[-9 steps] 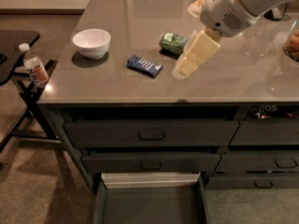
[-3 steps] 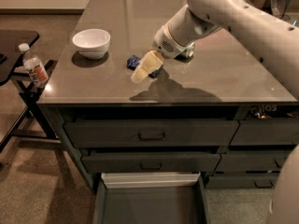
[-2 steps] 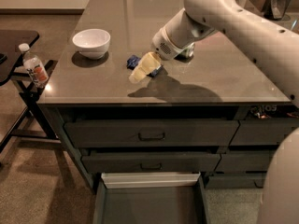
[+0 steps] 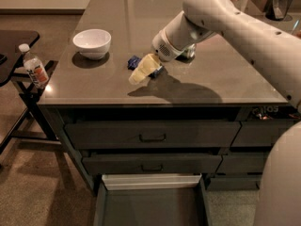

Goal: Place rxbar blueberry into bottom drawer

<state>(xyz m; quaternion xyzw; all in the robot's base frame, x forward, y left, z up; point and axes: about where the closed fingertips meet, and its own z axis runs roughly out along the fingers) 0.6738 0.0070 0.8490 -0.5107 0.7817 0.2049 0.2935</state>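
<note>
The gripper hangs low over the rxbar blueberry on the grey countertop; whether it is open or closed cannot be told. A white bowl stands nearby. Below, the bottom drawer lies open above the brown floor.

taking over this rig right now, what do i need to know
Hand: down at the countertop, on top of the rxbar blueberry.
Bar: lies on the countertop near the front edge, mostly hidden under the hand.
Bottom drawer: pulled open below.
Done: drawer open, hand at the bar.
Left: secure the bar, lift it, carry it down, release it in the drawer.
</note>
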